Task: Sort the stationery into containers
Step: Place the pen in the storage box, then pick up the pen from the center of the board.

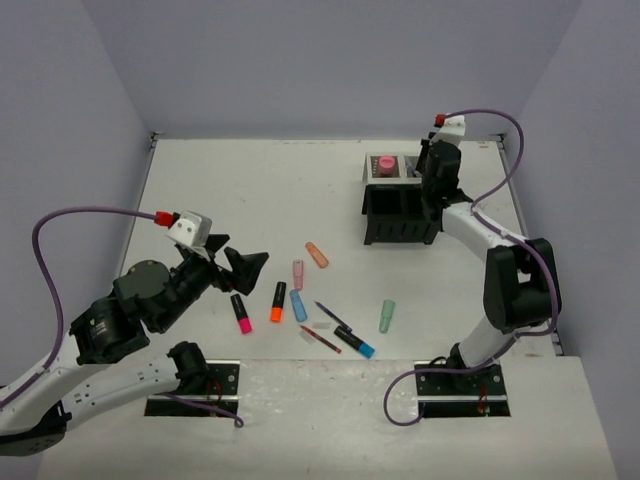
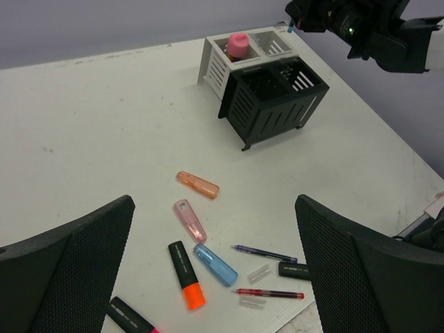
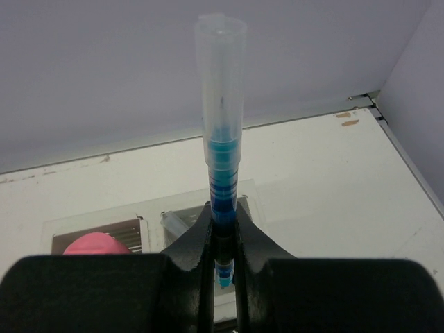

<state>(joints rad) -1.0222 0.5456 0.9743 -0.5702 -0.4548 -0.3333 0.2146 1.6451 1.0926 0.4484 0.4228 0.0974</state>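
Observation:
The black mesh organizer [image 1: 398, 212] stands at the back right, with a pink glue stick [image 1: 385, 165] in a pale rear compartment. My right gripper [image 3: 222, 232] is shut on a blue pen [image 3: 220, 146] with a clear cap and holds it upright above the pale compartments [image 3: 182, 220]. In the top view the right gripper [image 1: 436, 168] is over the organizer's right rear. My left gripper [image 2: 214, 208] is open and empty above the loose items: peach [image 2: 198, 184], pink [image 2: 189, 220], blue [image 2: 215, 264] and orange [image 2: 186, 275] highlighters, a blue pen [image 2: 267, 254] and a red pen [image 2: 269, 294].
A mint highlighter [image 1: 387, 316], a pink highlighter [image 1: 241, 313] and a black highlighter with a blue tip [image 1: 355, 342] lie near the table's front edge. Two clear caps [image 2: 258, 272] lie among the pens. Walls close the table on three sides.

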